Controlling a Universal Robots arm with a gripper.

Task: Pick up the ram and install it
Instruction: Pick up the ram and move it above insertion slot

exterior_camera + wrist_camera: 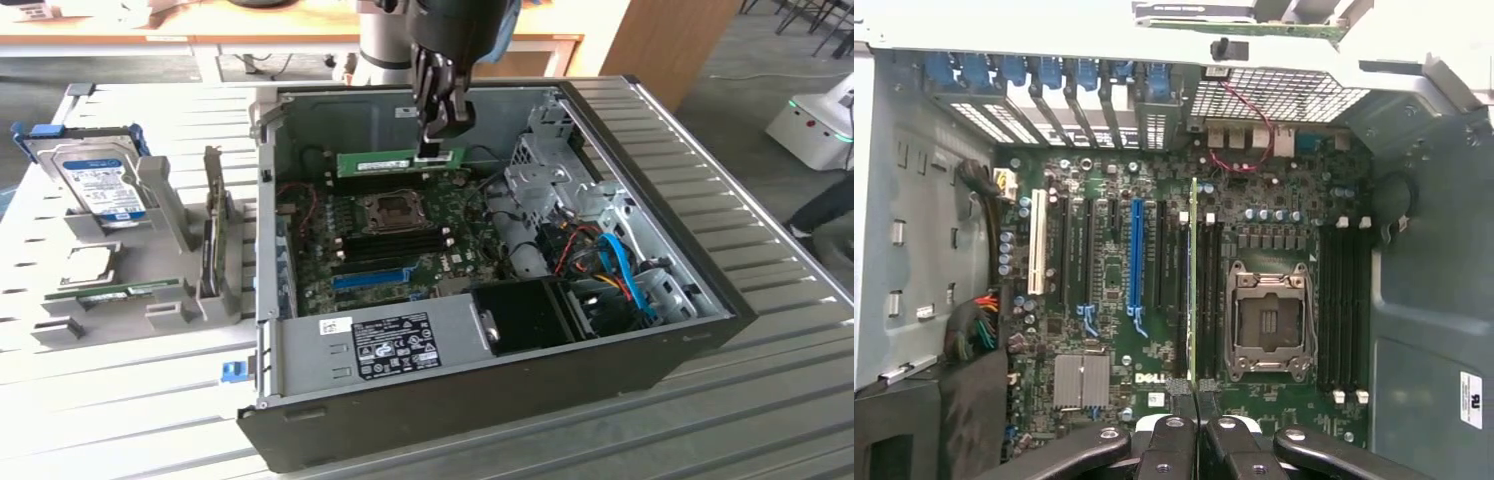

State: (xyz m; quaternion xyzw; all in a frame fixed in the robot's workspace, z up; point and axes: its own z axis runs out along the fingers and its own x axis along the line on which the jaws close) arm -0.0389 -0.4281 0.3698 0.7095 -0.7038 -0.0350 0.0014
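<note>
1. One hand [430, 148] [1194, 425] hangs inside the open computer case [667, 360]. Its fingers [1166, 445] are pressed together on the top edge of the ram [387, 160] [1194, 280].
2. You see the ram held level and on edge, over the motherboard [441, 250] [1114, 300] and well away from the case's far wall. From the wrist view it appears edge-on as a thin green line. It runs along the black memory slots [1212, 290] just beside the processor socket [395, 208] [1269, 320]. You cannot tell whether its lower edge touches a slot.
3. Two neighbours flank that line: the socket's metal frame on one side and a black slot on the other. A second bank of black slots [1344, 310] lies beyond the socket.
4. Note the crowding on the exterior view's right: a silver drive cage [547, 160], a bundle of blue cables [625, 265] and a black shroud [534, 315].
5. Outside the case, on the exterior view's left, a grey rack [160, 320] stands on the table [747, 400]. It carries a hard drive [104, 185] with a blue label, upright, and another green stick [127, 292] lying low, both well apart from the hand.
</note>
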